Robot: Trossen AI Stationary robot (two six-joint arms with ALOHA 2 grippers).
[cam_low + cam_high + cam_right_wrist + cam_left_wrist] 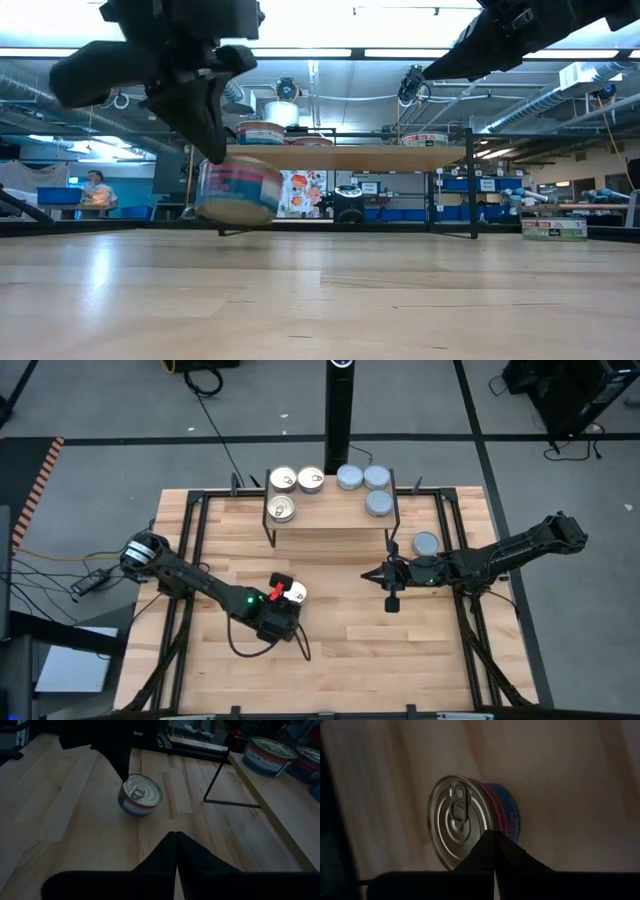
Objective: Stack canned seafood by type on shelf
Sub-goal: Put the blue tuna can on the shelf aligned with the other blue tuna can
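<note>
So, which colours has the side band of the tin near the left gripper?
Blue with red stripes, on the pull-tab tin; left wrist view.

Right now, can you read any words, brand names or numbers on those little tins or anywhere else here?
None can be read.
Tin by the left hand: red and blue label band, lettering too blurred.
Tins on the shelf: label bands show, no legible words.
Posters in the room behind: too small to read.

You see tin [470,820] with shiny metal pull-tab lid, glossy red-blue printed wall. Tabletop [340,630]: pale wood planks, smooth, slight sheen in low view. Shelf [330,515]: light wood board, thin black wire legs. Blue-grey tins [362,478]: duller lids. Arms: dark matt casing.
</note>
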